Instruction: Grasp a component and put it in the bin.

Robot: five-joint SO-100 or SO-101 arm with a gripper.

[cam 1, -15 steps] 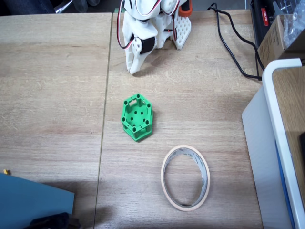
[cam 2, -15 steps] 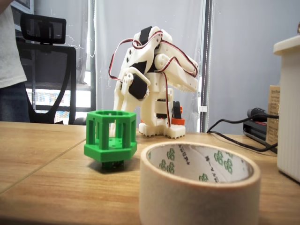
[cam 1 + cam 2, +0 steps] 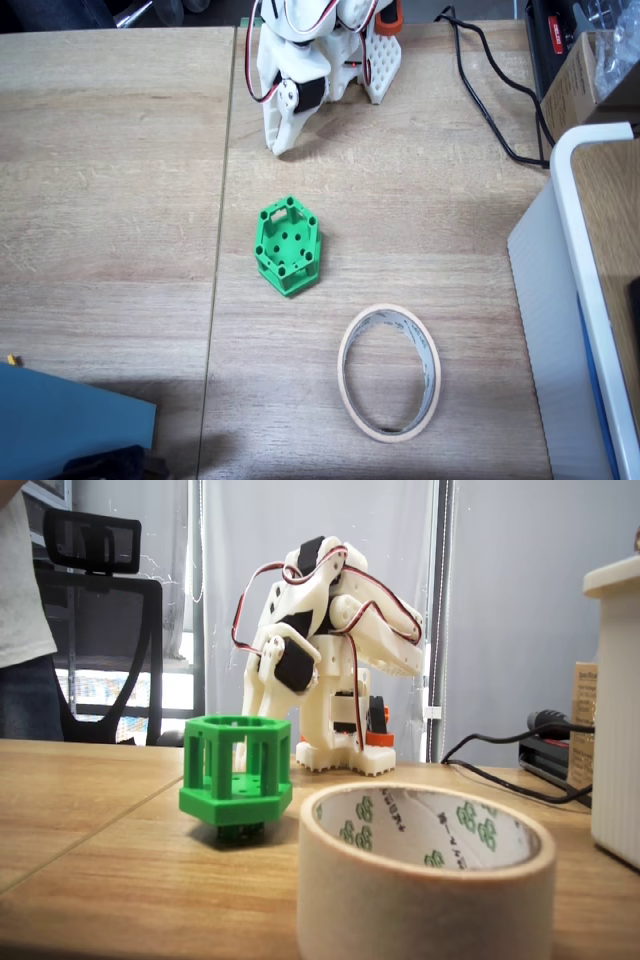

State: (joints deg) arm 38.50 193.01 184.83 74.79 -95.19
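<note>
Folded back against its white arm at the far edge of the table (image 3: 120,200), the gripper (image 3: 283,140) points its tip down toward the wood and holds nothing; whether its jaws are parted or closed cannot be told from either fixed view. The component (image 3: 288,245) is a bright green hexagonal block with round holes in its top face, standing on the table well apart from the gripper, nearer the camera side. From above it reads as a solid holed face, while the low side-on fixed view shows the component (image 3: 237,770) as an open cage of posts on a flared base. The bin (image 3: 389,372), a beige tape ring, lies near the component, not touching.
</note>
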